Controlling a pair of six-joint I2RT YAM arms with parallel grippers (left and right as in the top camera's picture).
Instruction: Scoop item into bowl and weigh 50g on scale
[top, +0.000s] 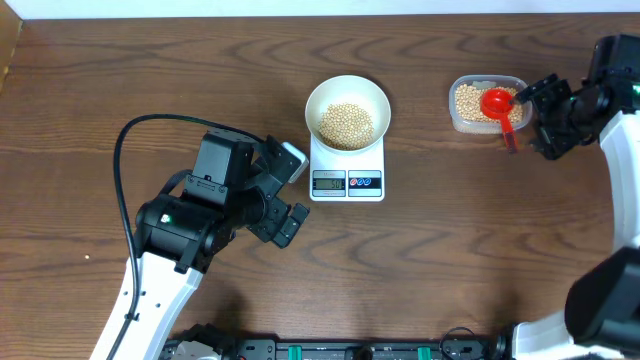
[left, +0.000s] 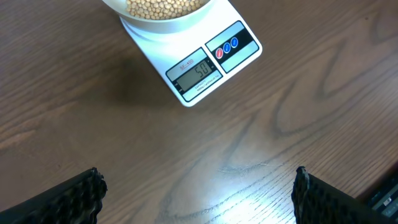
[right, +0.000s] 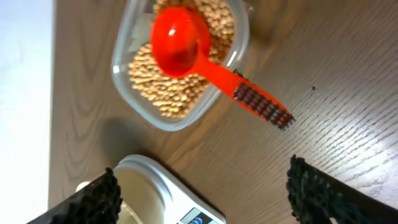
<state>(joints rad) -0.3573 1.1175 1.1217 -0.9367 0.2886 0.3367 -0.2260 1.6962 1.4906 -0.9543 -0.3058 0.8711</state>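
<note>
Red scoop (right: 180, 40) rests in the tub (right: 119, 68); right gripper (right: 202, 196) and left gripper (left: 199, 193) both apart. Withdraw without bumping the handle (right: 249, 96).

A dark brown wood-grain table (top: 450, 250) bears a small white rectangular digital scale (top: 347, 181) just ahead of the left gripper (top: 295, 190), and a clear plastic tub (top: 458, 122) just before the right gripper (top: 533, 122).

Both left fingers (left: 68, 200) and right fingers (right: 323, 196) spread wide.
</note>
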